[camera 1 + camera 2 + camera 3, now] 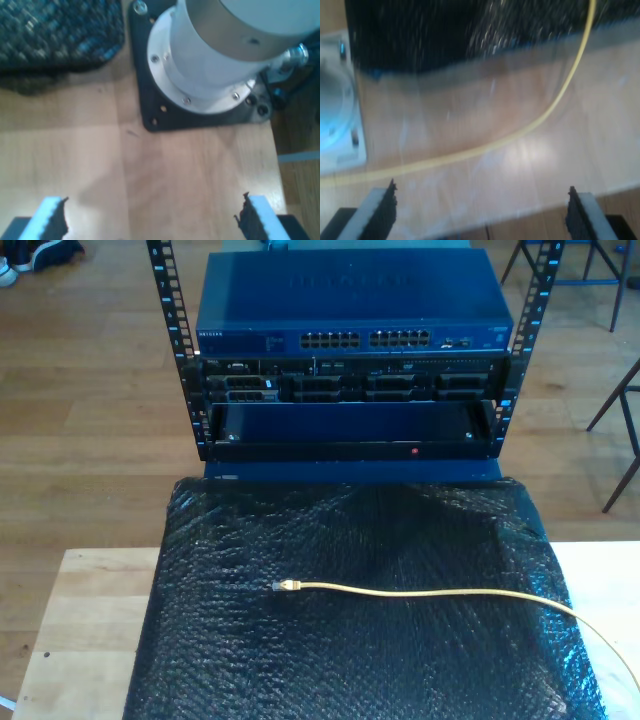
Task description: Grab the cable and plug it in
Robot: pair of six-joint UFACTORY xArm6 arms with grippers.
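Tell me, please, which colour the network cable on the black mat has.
Yellow. The cable shows best in the exterior view, lying across the mat.

One yellow cable (420,591) (single plug (285,585)), one black mat (360,540), one rack (345,350), one switch (345,300)

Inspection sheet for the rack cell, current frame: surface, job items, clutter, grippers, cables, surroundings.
Surface: wooden table under a black textured mat.
Job's things: the cable, yellow, lies loose on the mat, plug end unplugged; network switch in the rack behind.
Clutter: nothing seen.
Grippers: my first gripper open over bare wood by an arm base; my second gripper open, the cable crossing ahead.
Cables: yellow only, running off the exterior view's right.
Surroundings: wood floor, chair legs.
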